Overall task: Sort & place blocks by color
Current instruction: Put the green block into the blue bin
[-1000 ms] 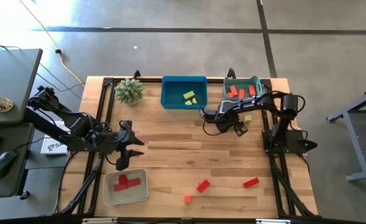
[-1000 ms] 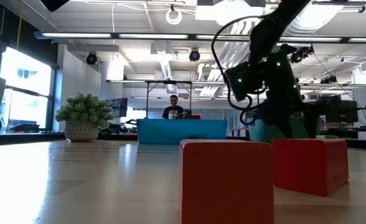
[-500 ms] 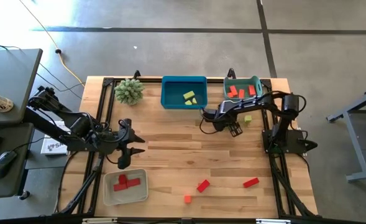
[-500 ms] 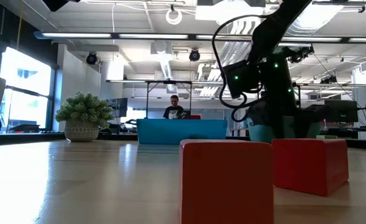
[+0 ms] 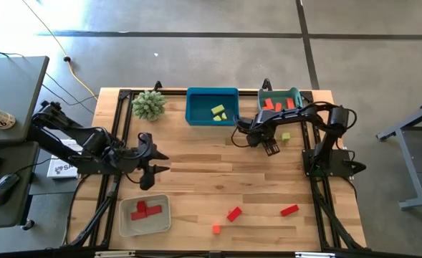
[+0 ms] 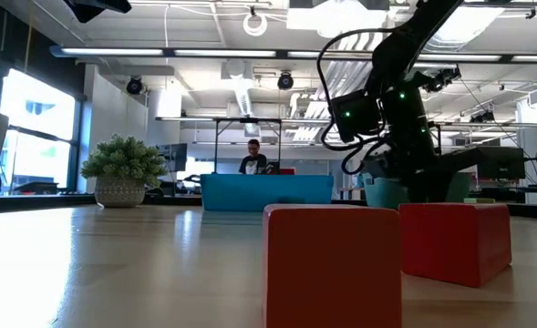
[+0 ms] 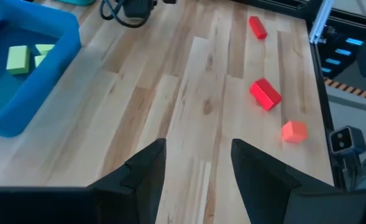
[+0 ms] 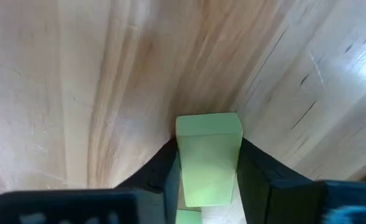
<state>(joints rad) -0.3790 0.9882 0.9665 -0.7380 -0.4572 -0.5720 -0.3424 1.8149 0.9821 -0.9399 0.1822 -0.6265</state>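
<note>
Blocks are spread over my wooden desk (image 5: 211,179), and several are hard to read from where I sit: the yellow-green block (image 8: 207,155) clamped in the right hand (image 5: 270,147) is plain only in the right wrist view, where its lower part shows whole between the two dark fingers, while in the high view the arm hides it. That right hand sits at the far right of the desk, just near of the teal tray (image 5: 279,100). In the low view, two big red blocks (image 6: 332,264) up close fill the foreground and hide much of the desk behind them. The blocks are small plain cubes and short bars, matte, in red, orange and yellow-green. Loose ones lie toward the near edge: a red block (image 5: 233,213), a red bar (image 5: 289,210) and a small orange cube (image 5: 216,229); one yellow-green cube (image 5: 286,136) rests beside the right arm. The blue tray (image 5: 212,105) at far centre holds yellow-green pieces, the teal tray holds red ones, and the grey tray (image 5: 144,215) at near left holds red bars. My left hand (image 5: 152,161) hovers above the desk left of centre, fingers parted and holding nothing. A spiky plant (image 5: 148,105) stands at far left.
</note>
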